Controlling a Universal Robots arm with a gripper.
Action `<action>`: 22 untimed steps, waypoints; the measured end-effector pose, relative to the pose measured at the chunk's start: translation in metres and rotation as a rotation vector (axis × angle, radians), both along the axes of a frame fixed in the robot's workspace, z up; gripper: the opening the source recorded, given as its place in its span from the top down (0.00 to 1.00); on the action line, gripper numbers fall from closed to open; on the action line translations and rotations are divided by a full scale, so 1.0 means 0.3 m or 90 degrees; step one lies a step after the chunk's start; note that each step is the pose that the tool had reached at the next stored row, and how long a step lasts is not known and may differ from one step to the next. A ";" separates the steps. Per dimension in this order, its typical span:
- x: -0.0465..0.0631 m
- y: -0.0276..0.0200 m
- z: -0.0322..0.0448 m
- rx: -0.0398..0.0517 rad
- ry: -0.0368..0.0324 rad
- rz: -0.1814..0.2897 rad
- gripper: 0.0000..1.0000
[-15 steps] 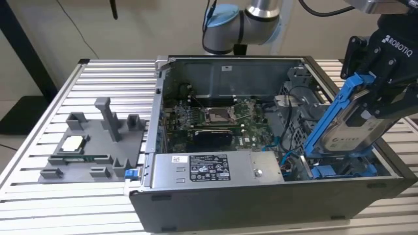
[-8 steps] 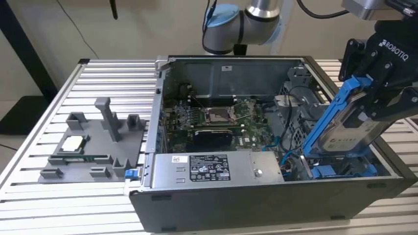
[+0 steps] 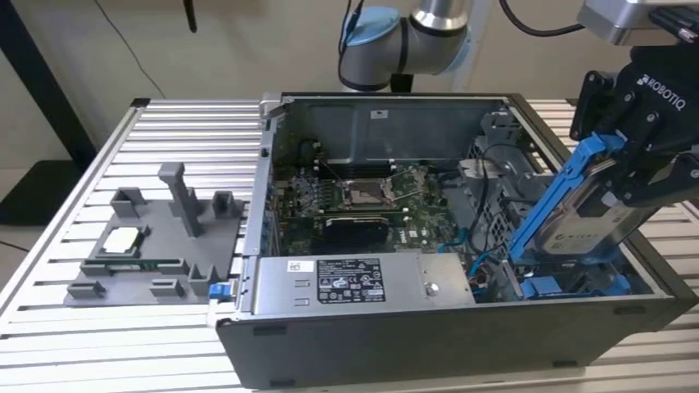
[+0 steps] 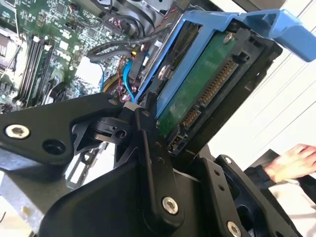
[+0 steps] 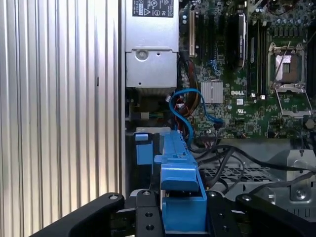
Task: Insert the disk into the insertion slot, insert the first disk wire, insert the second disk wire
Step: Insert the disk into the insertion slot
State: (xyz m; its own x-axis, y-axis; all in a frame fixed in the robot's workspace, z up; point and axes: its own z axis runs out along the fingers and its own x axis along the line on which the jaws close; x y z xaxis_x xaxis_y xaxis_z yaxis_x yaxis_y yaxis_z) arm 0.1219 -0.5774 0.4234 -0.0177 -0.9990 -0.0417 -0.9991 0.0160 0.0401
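My gripper (image 3: 639, 184) is clenched on the disk (image 3: 577, 217) at the exterior view's right. The disk's long axis leans steeply: upper end toward the upper right, lower end down at the insertion slot (image 3: 568, 285), below me in the computer case's (image 3: 437, 344) lower right corner.

disk (image 3: 590, 223) tilted over insertion slot (image 3: 568, 285), power-supply box (image 3: 349, 281) to exterior view's left

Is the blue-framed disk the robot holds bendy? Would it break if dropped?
Probably stiff: the disk looks like a metal slab in a blue frame. Likely fragile, since its green circuit board sits bare.
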 end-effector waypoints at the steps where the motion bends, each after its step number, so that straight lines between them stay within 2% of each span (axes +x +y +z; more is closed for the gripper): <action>1: 0.002 -0.003 -0.004 0.0000 0.0000 0.000 0.67; 6: 0.007 -0.012 -0.026 0.0006 0.0000 -0.001 0.67; 16: 0.017 -0.012 -0.075 0.0054 0.0000 -0.002 0.67; 22: 0.017 -0.012 -0.109 0.0055 -0.0003 -0.002 0.67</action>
